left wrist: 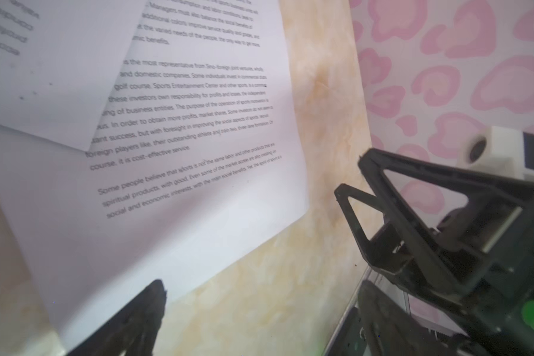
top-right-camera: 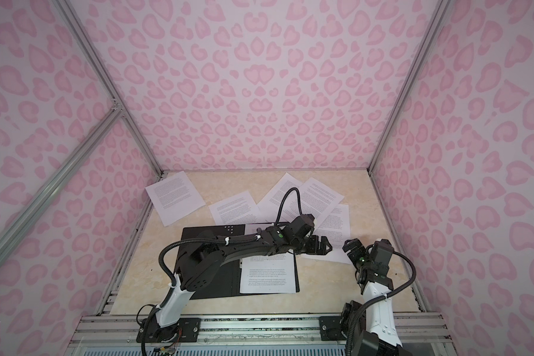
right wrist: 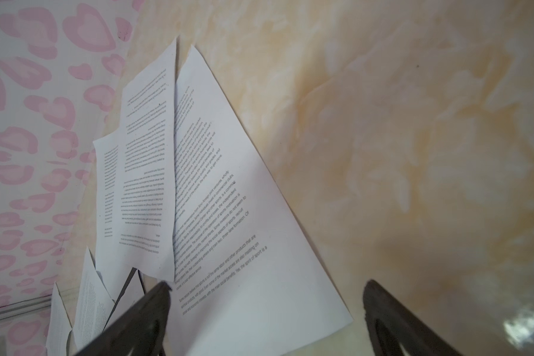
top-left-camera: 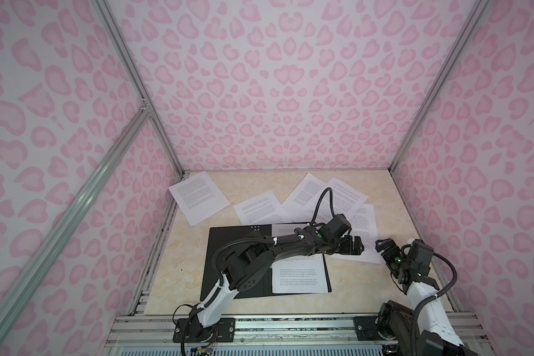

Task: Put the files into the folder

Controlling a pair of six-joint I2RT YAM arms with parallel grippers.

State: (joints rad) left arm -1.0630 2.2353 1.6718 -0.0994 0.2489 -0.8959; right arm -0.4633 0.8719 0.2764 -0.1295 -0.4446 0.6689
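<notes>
Marbled beige tabletop (top-left-camera: 182, 271) carries the flat black folder (top-left-camera: 219, 235) — thin printed files (top-left-camera: 198, 197) fan beyond it; left gripper (top-left-camera: 357, 245) and right gripper (top-left-camera: 382, 246) both gape beside it.

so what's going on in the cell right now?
Two robot arms are filing papers. The folder lies open on the table, with one sheet already on its right half. The left gripper reaches across the folder and the right gripper faces it. Both are open and empty, at the near end of a loose sheet just right of the folder. The other sheets lie scattered toward the back.
</notes>
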